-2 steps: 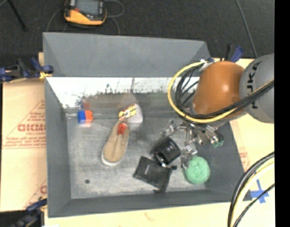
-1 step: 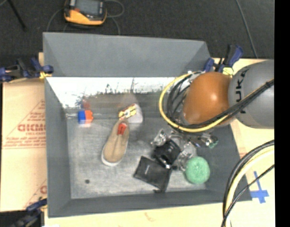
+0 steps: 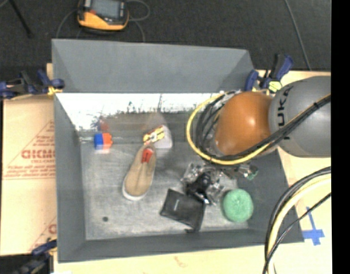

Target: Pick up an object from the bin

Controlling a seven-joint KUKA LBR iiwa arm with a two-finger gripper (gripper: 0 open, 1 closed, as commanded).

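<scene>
The gripper (image 3: 200,182), half hidden under its orange cover (image 3: 243,121), sits near the black wallet (image 3: 183,208) — jaws apart or together, I cannot tell.

The grey metal bin's (image 3: 69,170) near-left floor lies bare, open to a descent; a tan fabric shoe (image 3: 139,176) lies slantwise mid-floor; a flat black square pouch (image 3: 182,209) and a green fuzzy ball (image 3: 238,204) crowd the near right, close about the gripper (image 3: 201,185); a small blue-and-orange block (image 3: 103,141) sits far left.
</scene>
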